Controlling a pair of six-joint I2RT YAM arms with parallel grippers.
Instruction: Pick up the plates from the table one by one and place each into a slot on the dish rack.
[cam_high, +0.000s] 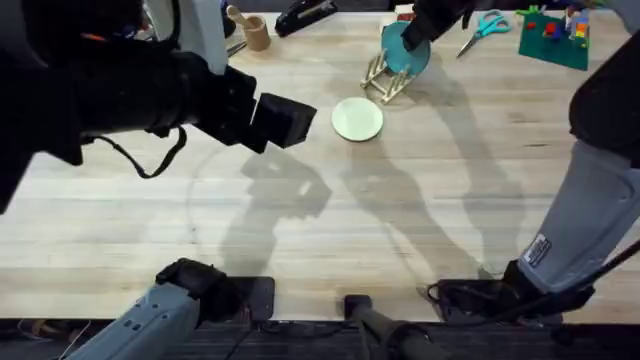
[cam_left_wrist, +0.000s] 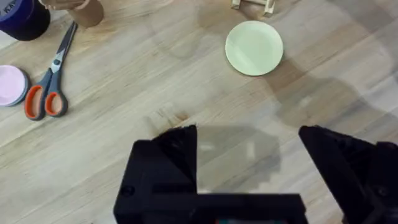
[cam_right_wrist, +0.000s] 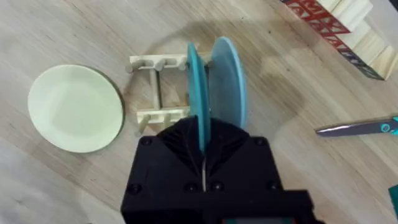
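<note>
Overhead, the right tool (cam_high: 418, 38) was at the dish rack (cam_high: 385, 80) near 1 o'clock on the counter (cam_high: 400, 220). Its fingers were closed on the edge of the teal plate (cam_right_wrist: 194, 93), which stood upright in the rack beside a paler blue plate (cam_right_wrist: 229, 81). The cream plate (cam_high: 357, 118) lay flat on the counter, just beside the rack. The left tool (cam_left_wrist: 249, 149) hung wide open and held nothing.
</note>
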